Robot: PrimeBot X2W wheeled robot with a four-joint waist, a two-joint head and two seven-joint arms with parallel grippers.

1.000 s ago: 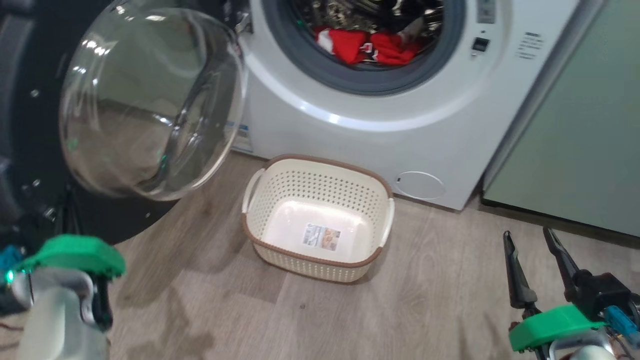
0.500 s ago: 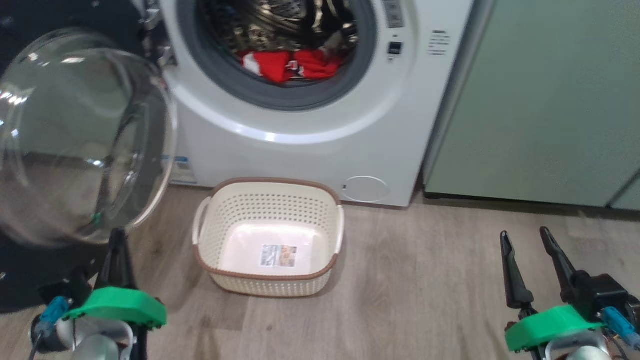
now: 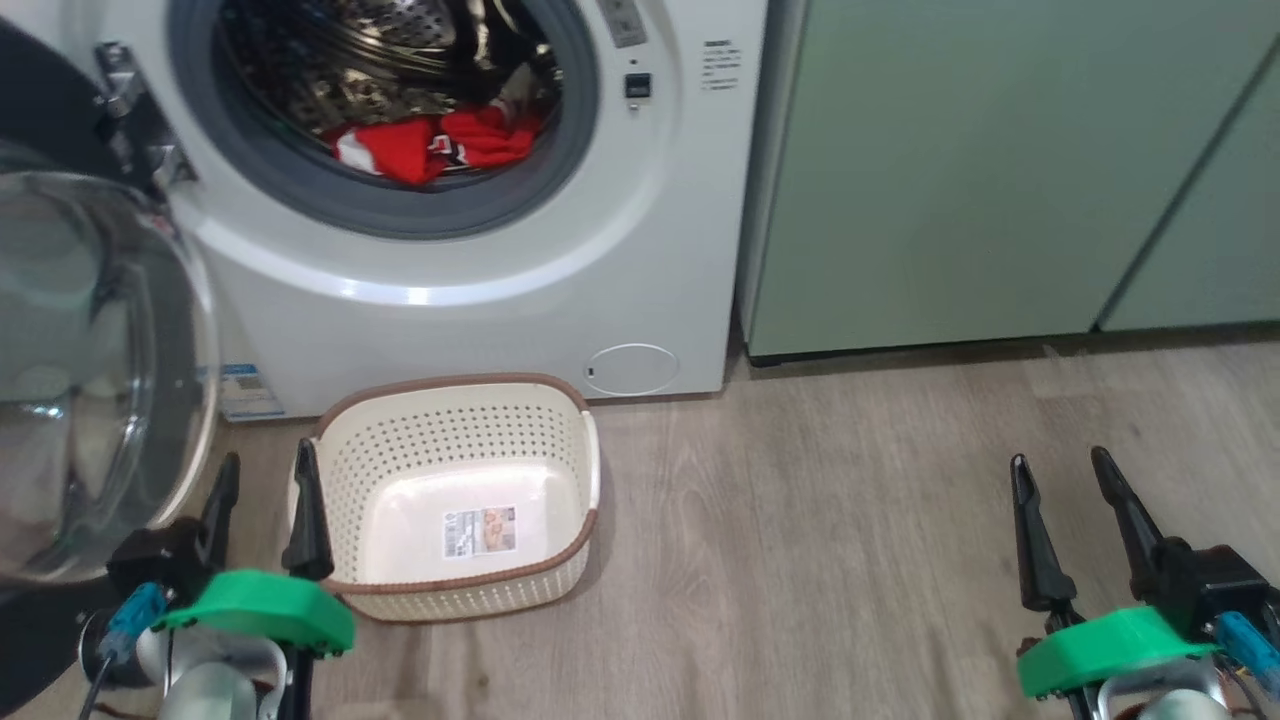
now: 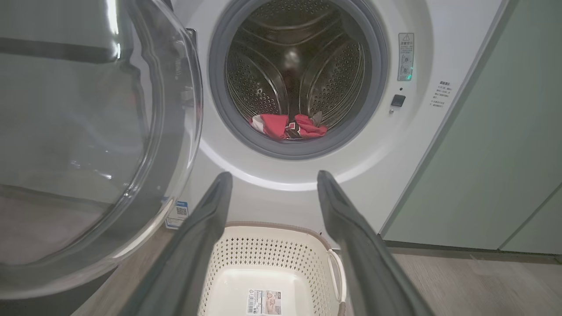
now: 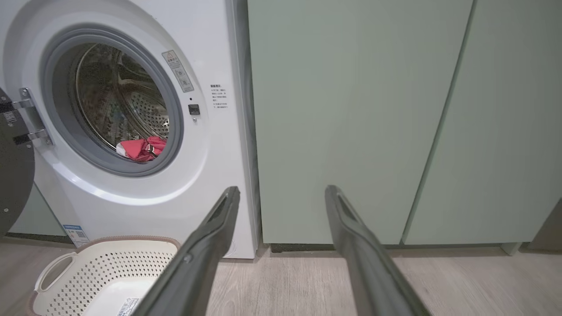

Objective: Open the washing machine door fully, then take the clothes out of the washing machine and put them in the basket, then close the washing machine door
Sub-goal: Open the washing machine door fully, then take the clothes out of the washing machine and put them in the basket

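Hovering low, fingers spread wide, nothing gripped: left gripper (image 3: 267, 470), right gripper (image 3: 1060, 470).
Basket (image 3: 450, 385) is noted just beside left gripper; red clothes (image 3: 430, 150) are lodged inside washing machine (image 3: 480, 300) drum; washing machine door (image 3: 100, 370) is swung open.

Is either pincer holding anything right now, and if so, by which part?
Nothing is held. The left pincer and right pincer both stand open and empty; the bright red crumpled clothes lie in the steel drum.
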